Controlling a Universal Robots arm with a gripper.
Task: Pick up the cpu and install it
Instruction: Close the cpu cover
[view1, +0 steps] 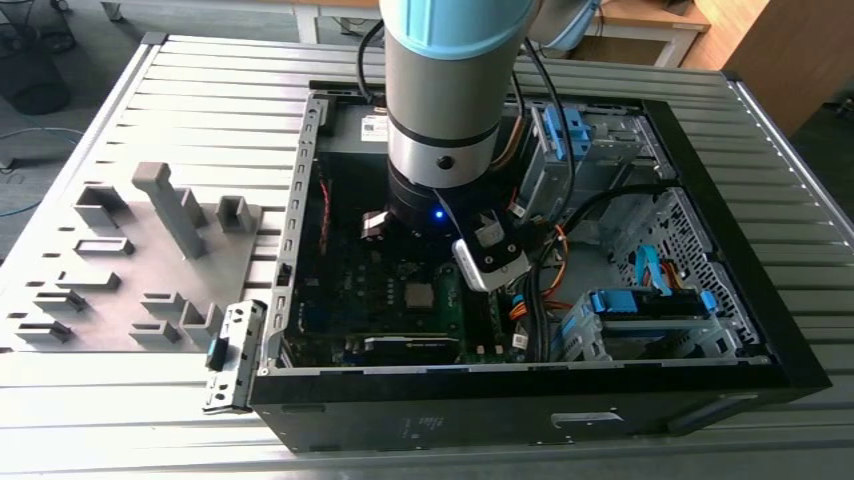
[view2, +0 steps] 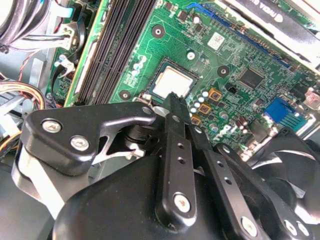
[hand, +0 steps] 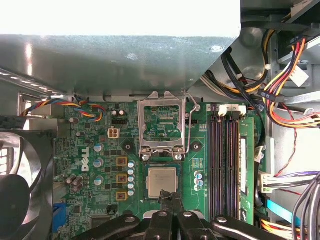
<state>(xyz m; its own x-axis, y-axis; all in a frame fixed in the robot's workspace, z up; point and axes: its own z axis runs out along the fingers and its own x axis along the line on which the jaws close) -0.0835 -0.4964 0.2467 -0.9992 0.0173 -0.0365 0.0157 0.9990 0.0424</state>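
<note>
While pincer (hand: 168, 196) hangs closed | cpu (hand: 161, 180) on motherboard (hand: 85, 135) (1 edge hidden)

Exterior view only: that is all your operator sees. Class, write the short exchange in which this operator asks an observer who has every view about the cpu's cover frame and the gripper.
Operator: Is the cpu covered?
Observer: No. In the first wrist view its frame is swung open, off it.
Operator: Is anything held?
Observer: No. In the second wrist view the gripper is shut and empty, with its tip by the cpu's edge. I cannot tell whether it touches.
</note>
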